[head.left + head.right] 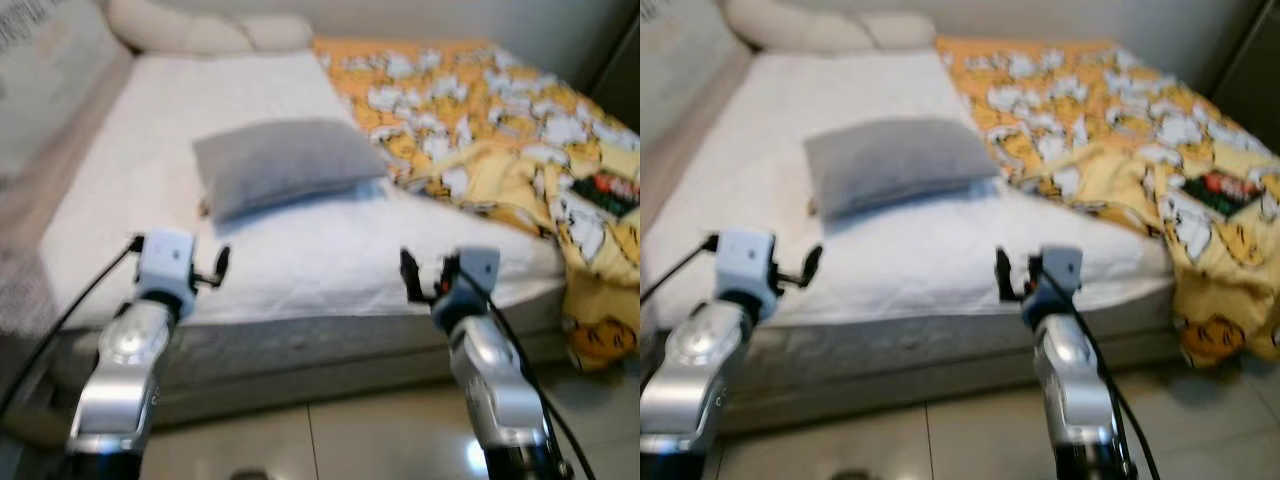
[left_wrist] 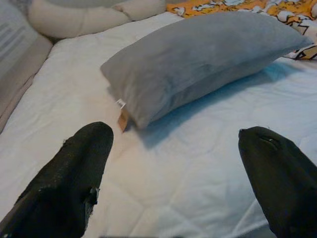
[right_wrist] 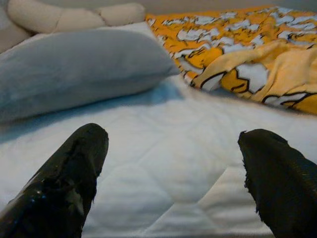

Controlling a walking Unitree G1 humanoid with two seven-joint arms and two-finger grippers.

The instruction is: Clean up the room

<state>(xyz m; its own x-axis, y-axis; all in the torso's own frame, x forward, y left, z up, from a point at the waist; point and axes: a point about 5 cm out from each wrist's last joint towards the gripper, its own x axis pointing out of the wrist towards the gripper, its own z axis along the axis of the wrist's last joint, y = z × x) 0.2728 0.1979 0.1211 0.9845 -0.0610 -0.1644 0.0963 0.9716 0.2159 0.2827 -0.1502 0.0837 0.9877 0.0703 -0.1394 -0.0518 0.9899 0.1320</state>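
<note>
A grey pillow (image 1: pixel 285 160) lies in the middle of a white mattress (image 1: pixel 300 250). An orange and yellow cartoon-print blanket (image 1: pixel 500 130) is bunched over the bed's right half and hangs off the right corner. My left gripper (image 2: pixel 173 148) is held over the bed's near edge, open, with the grey pillow (image 2: pixel 198 59) a short way ahead of it. Further right along the same edge my right gripper (image 3: pixel 173 148) is also open, facing the pillow (image 3: pixel 74 69) and the blanket (image 3: pixel 247 59). Both hold nothing.
A cream bolster cushion (image 1: pixel 200 30) lies along the head of the bed. A padded side panel (image 1: pixel 50 110) runs along the bed's left. Glossy tiled floor (image 1: pixel 330 440) lies between me and the bed frame. A dark item (image 1: pixel 610 190) rests on the blanket at far right.
</note>
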